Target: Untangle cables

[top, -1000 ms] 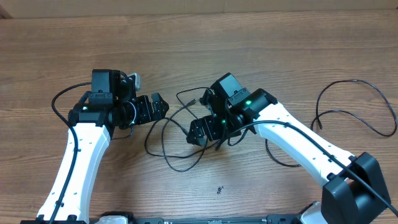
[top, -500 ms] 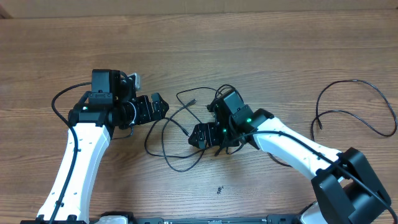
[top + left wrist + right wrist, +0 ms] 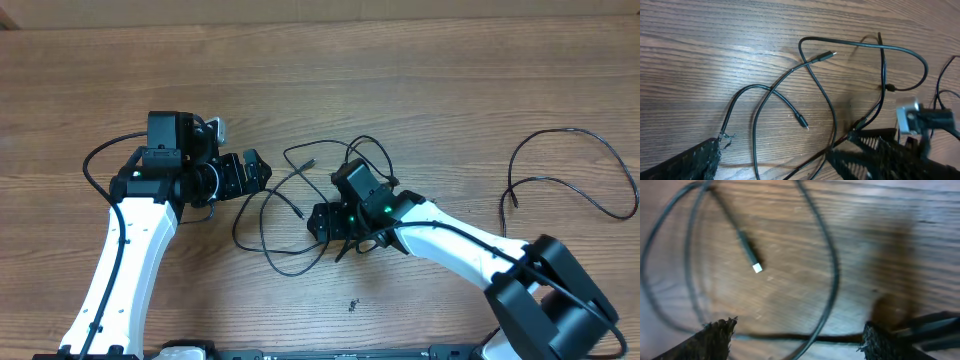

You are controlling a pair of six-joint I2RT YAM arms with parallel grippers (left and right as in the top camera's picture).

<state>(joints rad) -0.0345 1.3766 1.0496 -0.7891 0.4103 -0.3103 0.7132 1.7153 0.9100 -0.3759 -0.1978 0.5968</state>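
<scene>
- Right pincer (image 3: 799, 341) low over the table (image 3: 420, 60), released: jaws wide apart, nothing clamped.
- Cables (image 3: 882, 48) in a loose tangle directly under and ahead of it.
- One strand (image 3: 834, 282) curving in from far ahead and crossing the gap between the jaws on a fore-and-aft slant.
- Another stretch low in the right wrist view, running jaw to jaw, so along the closing line and not across it. Too blurred to tell whether same cord or a second one.
- Plug (image 3: 746, 247), silver-tipped, ahead of the right pincer and off toward one jaw, outside the gap, free on the wood.
- Left pincer (image 3: 260, 168) likewise released, jaws at full spread, empty. Tangle just ahead of its tips; touching or not, impossible to tell.
- Loose cable (image 3: 575, 131) far behind the right pincer, well apart from the tangle, out beside that arm.
- Nearer arm, by judgement: the right, already astride a strand. Left within reach of the tangle's opposite side.
- Likely step in hand: a pinch on the fore-and-aft strand by the right pincer, then a pull away from the left one.
- Crux of that move: long axis of the strand across the closing line, good for a grip. Jaw-to-jaw stretch more apt to buckle or slip free than to be caught.
- Risk: two strands taken together, tightening the crossing instead of freeing it.
</scene>
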